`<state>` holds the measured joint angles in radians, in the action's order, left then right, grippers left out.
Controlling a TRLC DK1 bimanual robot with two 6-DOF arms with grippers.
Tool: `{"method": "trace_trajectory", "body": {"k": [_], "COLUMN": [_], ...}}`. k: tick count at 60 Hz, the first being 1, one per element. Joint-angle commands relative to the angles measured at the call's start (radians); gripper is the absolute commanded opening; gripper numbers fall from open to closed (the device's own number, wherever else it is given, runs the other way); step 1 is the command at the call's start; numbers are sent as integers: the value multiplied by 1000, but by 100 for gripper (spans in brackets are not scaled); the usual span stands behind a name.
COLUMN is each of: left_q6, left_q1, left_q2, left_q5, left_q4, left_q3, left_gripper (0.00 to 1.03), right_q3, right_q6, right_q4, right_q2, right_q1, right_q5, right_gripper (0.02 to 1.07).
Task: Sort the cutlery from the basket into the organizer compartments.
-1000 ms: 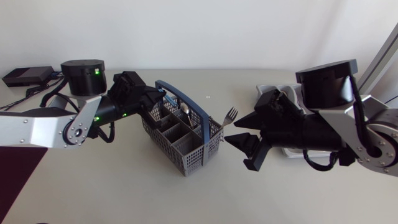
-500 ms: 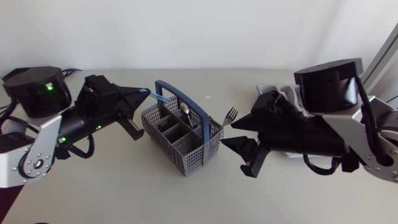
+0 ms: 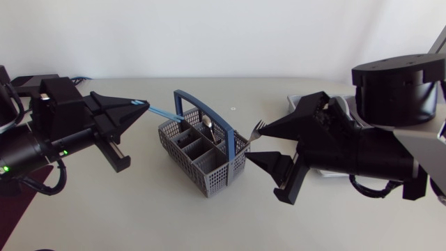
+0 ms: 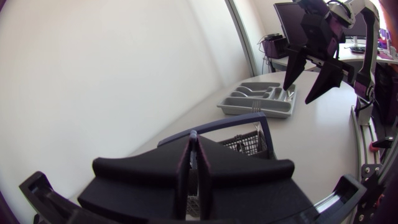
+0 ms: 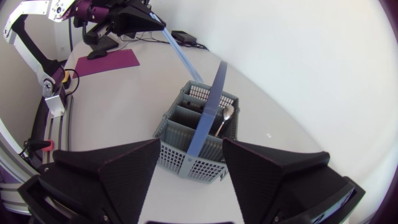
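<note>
Table (image 3: 174, 216): pale top, carries all items below.

Right arm (image 3: 362, 157): enters from the right and is cut off at the edge. It hides most of the organizer in the head view.

Left arm (image 3: 42, 132): enters from the left, with only its last links in view.

Basket (image 3: 202, 157): grey mesh with a blue hoop handle, standing mid-table between the two claws. Its inner compartments are only partly visible.

Organizer (image 4: 258, 102): grey divided tray, well beyond the basket. Its contents include a spoon.

Purple mat (image 5: 112, 62): lies flat near the left arm.

Right gripper (image 3: 255, 146): wedges spread wide with nothing between them, close beside the basket's near corner.

Left gripper (image 3: 141, 105): wedges pressed together on a blue-handled piece (image 3: 164, 113). The piece slants down to the basket's rear rim, where its working end is hidden, so its kind cannot be told.

Fork (image 3: 258, 128): tines up at the basket corner facing the right gripper, shaft hidden by the mesh.

Spoon (image 3: 207, 125): bowl up in a rear compartment, handle partly hidden.
</note>
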<state>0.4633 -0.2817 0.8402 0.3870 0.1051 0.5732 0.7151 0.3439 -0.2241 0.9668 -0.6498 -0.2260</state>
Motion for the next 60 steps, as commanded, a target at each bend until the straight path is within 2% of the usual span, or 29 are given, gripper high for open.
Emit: {"method": "trace_trajectory", "body": {"k": [1, 5, 24, 34, 48, 60], "left_q6": [-25, -25, -41, -51, -51, -32], "left_q1": [30, 41, 39, 32, 24, 35], "left_q2": [-9, 13, 145, 214, 280, 315], "left_q5": [43, 93, 266, 365, 460, 529], "left_q4": [-64, -156, -424, -513, -611, -679], "left_q3": [88, 140, 335, 413, 491, 530], "left_gripper": [4, 4, 4, 4, 4, 4], "right_q3": [35, 47, 141, 192, 254, 322], "right_q6": [0, 10, -5, -3, 1, 20], "right_q4": [-24, -35, -41, -37, -18, -20], "right_q2": [-8, -8, 90, 174, 289, 380], "right_q1": [-25, -45, -125, -136, -146, -129], "right_q5": [10, 10, -6, -42, -98, -153], "right_gripper": [78, 78, 78, 78, 77, 64]}}
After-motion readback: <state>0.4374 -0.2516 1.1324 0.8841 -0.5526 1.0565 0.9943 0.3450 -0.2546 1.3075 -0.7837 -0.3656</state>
